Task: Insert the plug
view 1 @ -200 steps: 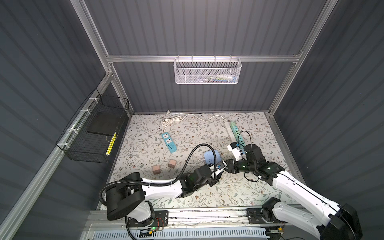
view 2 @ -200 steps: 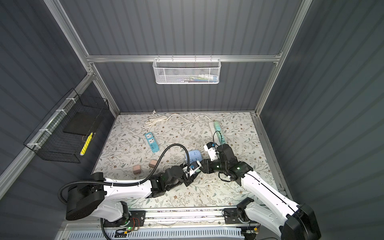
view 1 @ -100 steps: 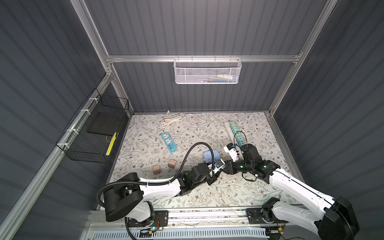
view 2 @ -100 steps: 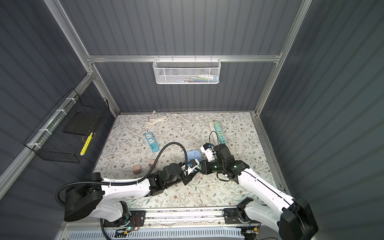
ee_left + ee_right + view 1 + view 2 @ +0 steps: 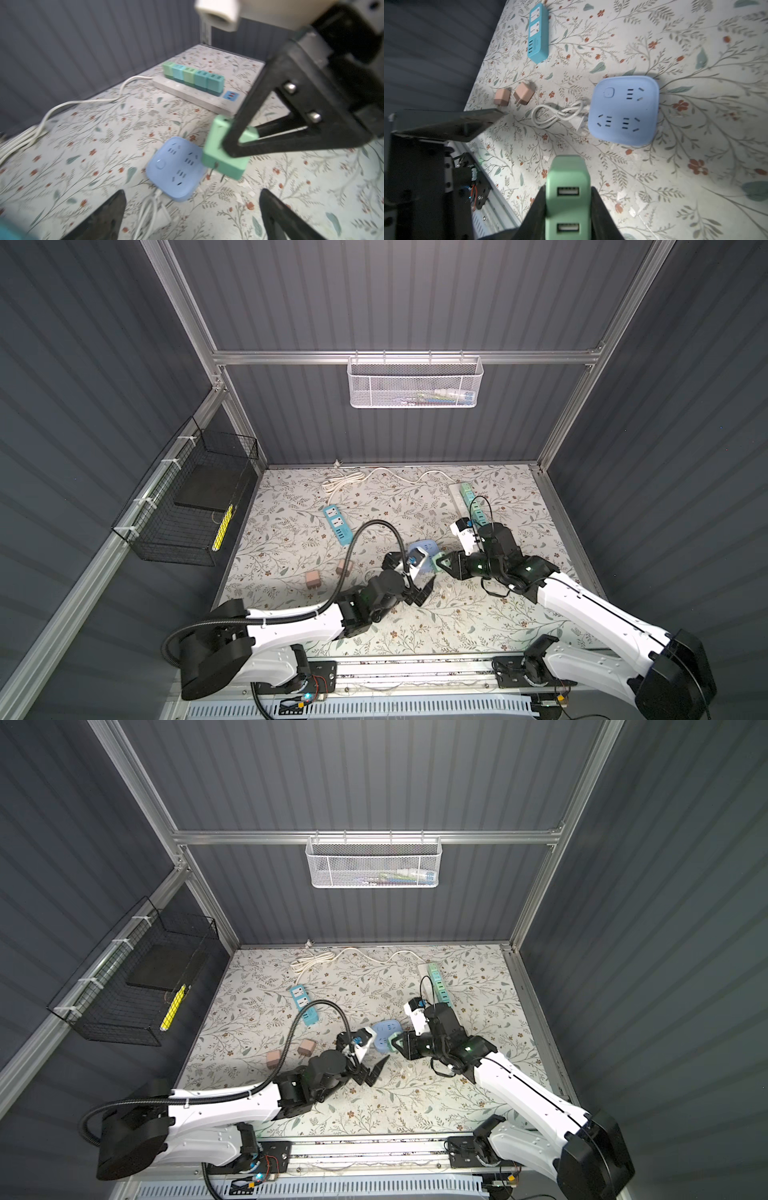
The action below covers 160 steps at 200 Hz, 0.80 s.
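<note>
**Green plug gripped beside the blue socket**

In both top views the right pincer [image 5: 441, 564] sits just right of the frame's middle. It is clenched on the green plug [image 5: 436, 563], with one finger on each side. The right wrist view shows the grip close up. The black fingers [image 5: 600, 207] press both flanks of the plug, whose rear face carries two USB ports.

The plug hangs over the desk [image 5: 291, 531], just beside the right edge of the blue socket [image 5: 423, 549] and not in it. In the left wrist view its two metal prongs [image 5: 212, 172] point down, bare, close to the socket's corner. I cannot tell whether they touch anything.

The socket lies flat near the desk's middle, slotted face up. A short white cord [image 5: 558, 114] lies looped against its side.

The left pincer [image 5: 192, 197] is released, with its jaws spread wide. In both top views it is well above the desk, just below and left of the socket.

A teal strip [image 5: 338, 524] lies up and left of the socket. Two pink plugs [image 5: 311, 578] rest at the left of the desk, near each other but apart.

At the desk's upper right lies a white strip [image 5: 457, 497] with a row of green and teal blocks [image 5: 193, 80] seated in it. A cable [image 5: 395, 472] runs from it along the far edge to a coil at upper middle.
</note>
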Motion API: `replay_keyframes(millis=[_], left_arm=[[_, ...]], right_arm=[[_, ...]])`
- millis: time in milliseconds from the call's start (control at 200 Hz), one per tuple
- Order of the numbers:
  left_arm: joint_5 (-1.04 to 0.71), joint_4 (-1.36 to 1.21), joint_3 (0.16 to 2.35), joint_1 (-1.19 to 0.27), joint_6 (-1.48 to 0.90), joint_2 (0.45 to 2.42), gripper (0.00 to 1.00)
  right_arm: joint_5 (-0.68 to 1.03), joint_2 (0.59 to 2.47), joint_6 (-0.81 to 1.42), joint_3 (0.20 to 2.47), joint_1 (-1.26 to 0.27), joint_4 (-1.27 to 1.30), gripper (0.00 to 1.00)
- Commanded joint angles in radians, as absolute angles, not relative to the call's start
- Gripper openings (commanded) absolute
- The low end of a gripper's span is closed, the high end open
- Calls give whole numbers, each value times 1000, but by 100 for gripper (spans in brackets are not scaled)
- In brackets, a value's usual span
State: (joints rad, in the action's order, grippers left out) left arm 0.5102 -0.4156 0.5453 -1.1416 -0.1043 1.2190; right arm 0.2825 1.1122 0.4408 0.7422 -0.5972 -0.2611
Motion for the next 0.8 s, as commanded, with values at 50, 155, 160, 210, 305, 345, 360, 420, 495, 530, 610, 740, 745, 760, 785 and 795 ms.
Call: replay_keyframes(millis=[50,155,160,210,305,345,360,420,495,530,610,740,745,760,785,795], left_arm=[[803,-190,522,-1097,-463,1135,100],[852,-52,525,-1079,-599,1115,100],[855,-46,526,-1078,-604,1114,100],[874,6,528,-1070,-653,1111,100],[881,41,511,-1058,-696,1104,100],[881,40,499,-1054,-701,1098,100],[879,38,495,-1053,-702,1096,100],[873,26,480,-1050,-698,1085,100],[865,8,468,-1046,-684,1079,100],[861,4,465,-1043,-676,1078,100],[858,-3,462,-1037,-655,1078,100],[844,-22,453,-1026,-632,1069,100],[844,-22,454,-1026,-630,1068,100],[842,-25,452,-1024,-628,1067,100],[840,-28,448,-1022,-625,1065,100],[839,-28,448,-1021,-624,1064,100]], right_arm=[[59,1245,396,817,-622,-234,20],[3,1330,386,854,-628,-201,19],[0,1335,386,856,-628,-200,19],[-11,1369,385,869,-629,-183,19],[-37,1428,390,893,-629,-157,19],[-44,1449,390,908,-630,-156,19],[-50,1459,390,914,-630,-156,19],[-55,1486,390,930,-632,-149,18],[-64,1517,388,942,-632,-135,18],[-72,1536,387,953,-634,-135,18],[-76,1575,380,982,-635,-155,18],[-83,1610,379,1002,-643,-173,18],[-84,1610,379,1003,-643,-173,18],[-84,1613,378,1005,-645,-174,18],[-87,1616,377,1006,-646,-177,18],[-86,1618,377,1007,-645,-179,18]])
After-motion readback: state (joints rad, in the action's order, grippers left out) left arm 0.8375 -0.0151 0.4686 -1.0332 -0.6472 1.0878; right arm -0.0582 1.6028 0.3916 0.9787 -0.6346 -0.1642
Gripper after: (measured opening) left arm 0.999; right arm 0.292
